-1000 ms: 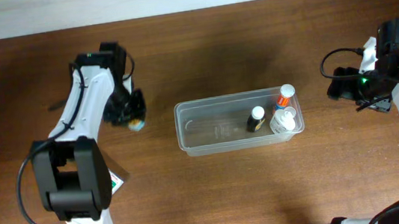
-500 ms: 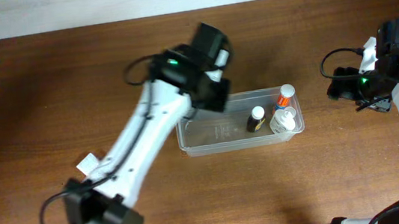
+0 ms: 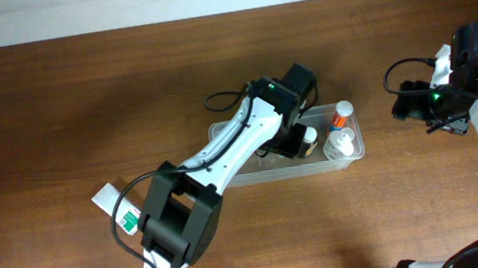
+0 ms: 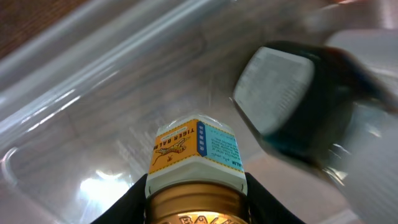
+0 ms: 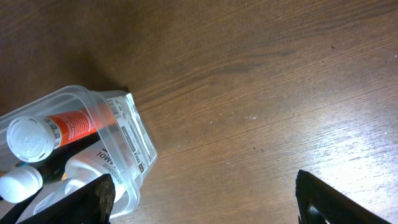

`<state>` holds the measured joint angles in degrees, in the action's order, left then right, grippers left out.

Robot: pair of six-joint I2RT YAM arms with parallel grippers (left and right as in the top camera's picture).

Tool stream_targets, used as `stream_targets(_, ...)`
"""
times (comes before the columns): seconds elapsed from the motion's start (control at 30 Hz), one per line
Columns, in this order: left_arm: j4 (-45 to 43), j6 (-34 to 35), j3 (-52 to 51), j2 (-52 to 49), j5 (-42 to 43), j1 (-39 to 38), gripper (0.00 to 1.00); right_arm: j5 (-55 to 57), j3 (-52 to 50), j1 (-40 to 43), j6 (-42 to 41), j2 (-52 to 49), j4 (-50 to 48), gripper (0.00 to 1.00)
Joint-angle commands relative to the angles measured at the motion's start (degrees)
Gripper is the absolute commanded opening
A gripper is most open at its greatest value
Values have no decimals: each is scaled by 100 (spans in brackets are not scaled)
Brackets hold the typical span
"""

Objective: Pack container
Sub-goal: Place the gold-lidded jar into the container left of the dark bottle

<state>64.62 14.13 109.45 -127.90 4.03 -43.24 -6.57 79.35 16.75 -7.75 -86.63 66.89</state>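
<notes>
The clear plastic container (image 3: 230,173) sits mid-table and holds a dark bottle with a white cap (image 3: 308,141), an orange tube with a white cap (image 3: 340,116) and a white bottle (image 3: 339,146). My left gripper (image 3: 283,141) reaches down into the container and is shut on a small Tiger Balm jar with a gold lid (image 4: 194,163), just above the container floor (image 4: 93,112), next to the dark bottle (image 4: 298,112). My right gripper (image 5: 205,202) is open and empty over bare table, right of the container (image 5: 134,149).
A small white box with green print (image 3: 120,211) lies on the table at the front left, near the left arm's base. The right arm (image 3: 450,83) hangs at the right edge. The wooden table (image 3: 40,130) runs under everything.
My left arm swung from the far left of the table to the container, carrying the jar, and has lowered it inside. The right arm has not moved.
</notes>
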Motion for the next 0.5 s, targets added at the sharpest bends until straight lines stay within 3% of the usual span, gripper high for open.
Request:
stream_targets(0.0, -140, -96, 0, -74, -170, 66, 39, -31, 37, 15, -2, -4, 0, 85)
stream_targets(0.1, -243, -96, 0, -74, -389, 70, 55, -31, 37, 15, -2, -4, -2, 85)
stream_targets(0.23, -247, -243, 76, -72, -407, 114, 68, -31, 37, 15, -2, -4, -2, 85)
stream_targets(0.47, 522, -240, 807, 157, -407, 264, 72, -31, 37, 15, 0, -4, -2, 85)
